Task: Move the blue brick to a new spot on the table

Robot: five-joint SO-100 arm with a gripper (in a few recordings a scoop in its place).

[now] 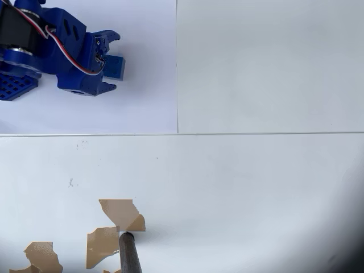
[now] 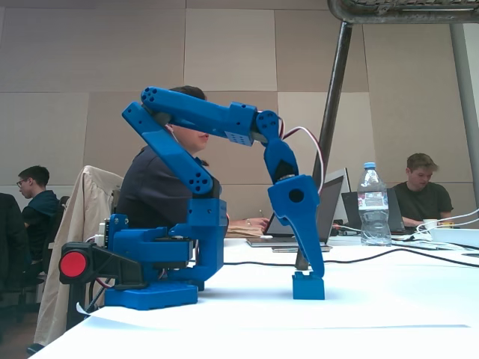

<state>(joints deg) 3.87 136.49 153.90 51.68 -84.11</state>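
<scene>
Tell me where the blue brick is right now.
In the overhead view the blue brick sits at upper left on the table, between the gripper fingers; the fixed view shows it resting on the surface under the fingertip.

The arm (image 2: 194,142) and its gripper (image 1: 111,61) look like matt blue plastic with faintly layered faces, and the blue brick (image 1: 114,66) between the fingers is smoother, slightly glossy plastic. The table (image 1: 256,187) is a smooth, matt white surface bearing torn scraps of tan papery tape (image 1: 122,213). A dark metal pole (image 1: 129,254) has a dull sheen, and a clear plastic bottle (image 2: 372,206) looks glossy.
</scene>
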